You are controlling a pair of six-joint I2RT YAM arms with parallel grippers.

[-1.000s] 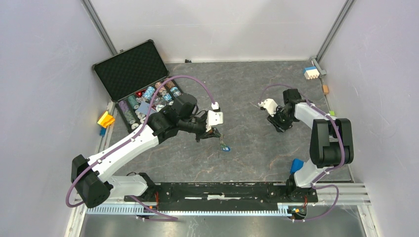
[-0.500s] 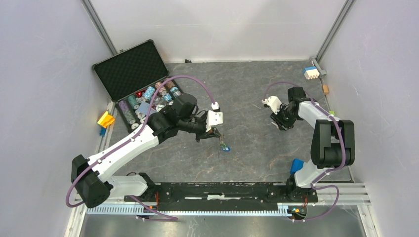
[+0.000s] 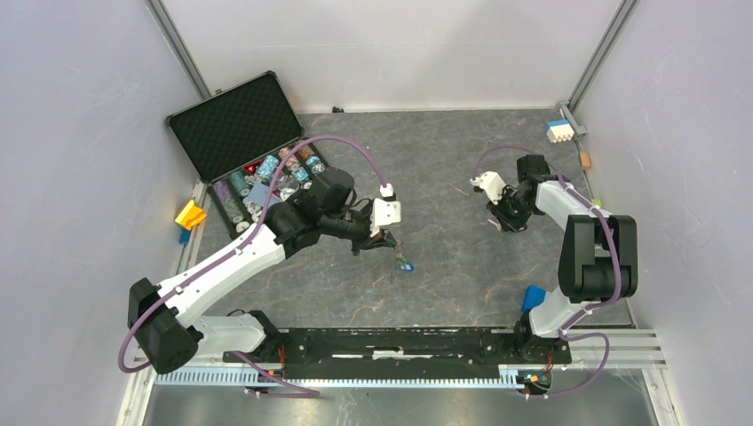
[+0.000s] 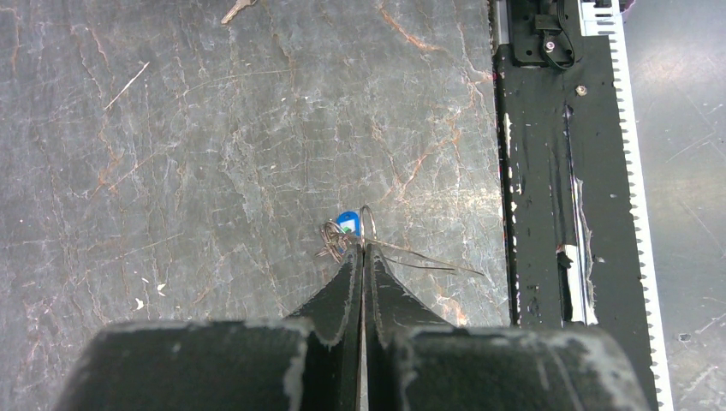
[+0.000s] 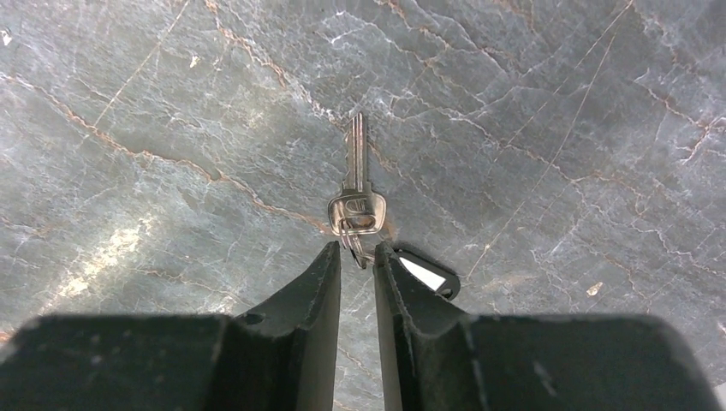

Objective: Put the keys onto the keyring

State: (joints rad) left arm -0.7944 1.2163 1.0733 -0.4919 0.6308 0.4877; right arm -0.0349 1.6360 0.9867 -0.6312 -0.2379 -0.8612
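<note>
— What has just changed?

— In the top view my right gripper [image 5: 357,253] shifted only slightly. Its fingers are now a slit apart astride the black-tagged key [image 5: 355,184], blade at 12. I cannot tell if it is gripped. My left gripper [image 4: 362,257] stayed clamped on the keyring [image 4: 368,218], with the blue-tagged key [image 4: 346,223] at 11.

— Meaning?

— Probably I'm fetching the next key to thread.

No text, brand, number or sign legible in any view, white insert of the black key tag [image 5: 422,272] showing no writing, poker chips [image 3: 266,170] in the open case [image 3: 233,126] at far left too small to read
</note>
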